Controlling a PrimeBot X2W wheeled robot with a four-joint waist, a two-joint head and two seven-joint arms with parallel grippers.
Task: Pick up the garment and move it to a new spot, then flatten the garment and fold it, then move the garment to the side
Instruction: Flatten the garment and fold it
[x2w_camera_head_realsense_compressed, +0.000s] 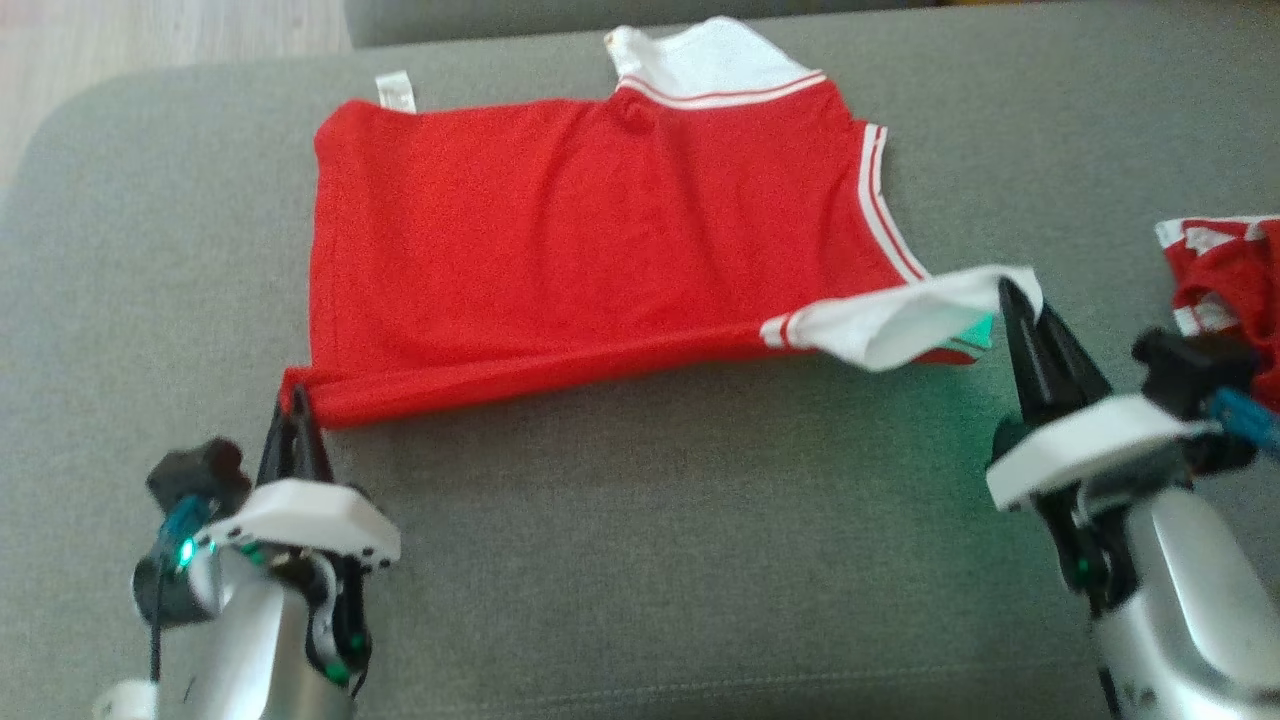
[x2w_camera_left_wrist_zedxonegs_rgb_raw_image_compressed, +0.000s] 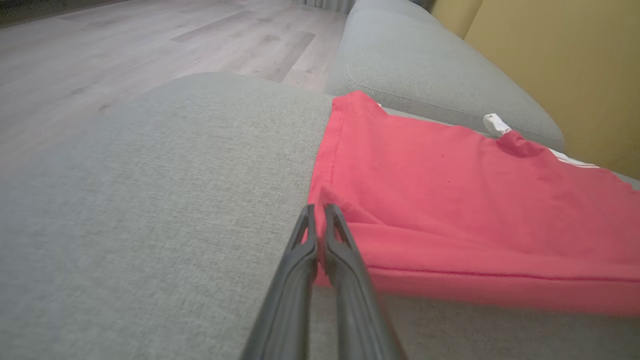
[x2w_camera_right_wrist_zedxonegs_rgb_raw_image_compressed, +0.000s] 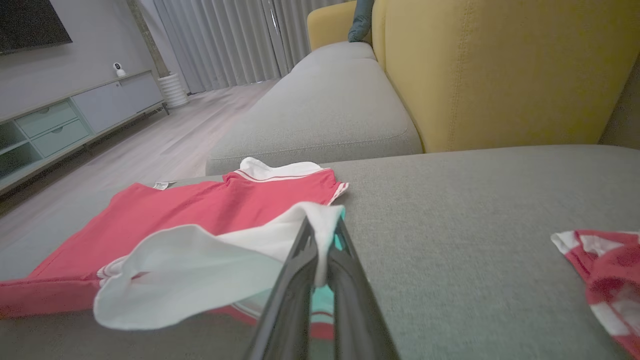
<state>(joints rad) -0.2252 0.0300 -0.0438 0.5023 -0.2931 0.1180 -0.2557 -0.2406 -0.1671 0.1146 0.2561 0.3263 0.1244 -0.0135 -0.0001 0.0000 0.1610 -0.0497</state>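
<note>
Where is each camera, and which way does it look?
Head view: on the head, looking down at the red shirt on the sofa; left gripper and right gripper show.
Left wrist view: on that wrist, looking along its fingers at the shirt's corner.
Right wrist view: on that wrist, along its fingers at the white sleeve.
All three share the shirt.

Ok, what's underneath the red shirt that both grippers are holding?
The red shirt lies on the grey couch cushion, which shows around it. Its near edge is doubled over. Whether anything lies beneath the cloth is hidden.
</note>
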